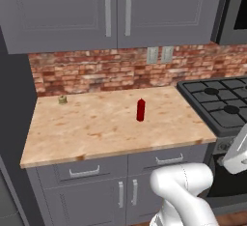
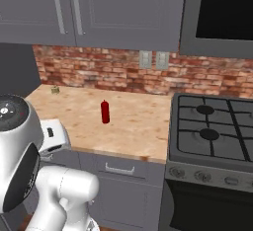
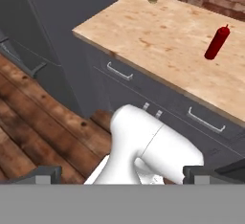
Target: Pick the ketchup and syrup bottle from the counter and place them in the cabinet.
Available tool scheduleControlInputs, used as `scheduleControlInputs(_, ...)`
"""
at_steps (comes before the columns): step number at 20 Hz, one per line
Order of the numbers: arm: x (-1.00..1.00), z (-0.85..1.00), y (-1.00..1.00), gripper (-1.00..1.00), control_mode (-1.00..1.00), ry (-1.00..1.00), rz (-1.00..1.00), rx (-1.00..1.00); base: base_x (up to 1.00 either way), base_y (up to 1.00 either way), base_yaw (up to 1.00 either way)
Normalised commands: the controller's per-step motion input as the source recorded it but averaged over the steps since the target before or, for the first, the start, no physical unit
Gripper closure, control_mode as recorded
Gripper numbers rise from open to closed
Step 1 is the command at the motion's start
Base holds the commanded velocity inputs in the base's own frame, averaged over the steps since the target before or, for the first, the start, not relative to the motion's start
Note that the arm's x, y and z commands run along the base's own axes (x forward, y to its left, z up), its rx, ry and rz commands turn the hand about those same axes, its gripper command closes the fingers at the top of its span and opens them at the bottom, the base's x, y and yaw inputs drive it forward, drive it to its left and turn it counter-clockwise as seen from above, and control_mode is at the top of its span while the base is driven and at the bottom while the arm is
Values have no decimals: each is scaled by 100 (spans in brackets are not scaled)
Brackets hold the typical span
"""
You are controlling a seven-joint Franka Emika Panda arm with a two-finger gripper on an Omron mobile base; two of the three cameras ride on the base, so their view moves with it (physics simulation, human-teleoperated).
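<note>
Ketchup (image 1: 140,109) upright on counter (image 1: 96,133), mid-depth, right of centre, well apart from stove (image 1: 219,104) on right. Small olive jar (image 1: 62,99) at far left corner near brick wall (image 1: 96,73). Gripper (image 3: 122,173) off counter, low in front of drawers (image 3: 143,89), fingertips (image 3: 45,174) far apart: jaws released, nothing between. Wall cabinets (image 1: 116,10) above.

The counter (image 1: 96,133) is mostly bare: the ketchup (image 1: 140,109) stands upright near its middle and a small greenish object (image 1: 62,99) sits in the back left corner, well apart. Wall cabinets (image 1: 72,12) overhang the back edge; the stove (image 1: 219,104) borders the right edge.
</note>
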Motion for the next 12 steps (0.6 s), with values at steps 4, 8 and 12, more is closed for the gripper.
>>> scheduleControlInputs(4,13,10,0,-100,-100,-2,-8,0,0,0,0)
scheduleControlInputs(8,14,0,6,-100,-100,0,-12,0,0,0,0)
scheduleControlInputs(12,0,-3,13,-100,-100,0,-21,-5,0,0,0)
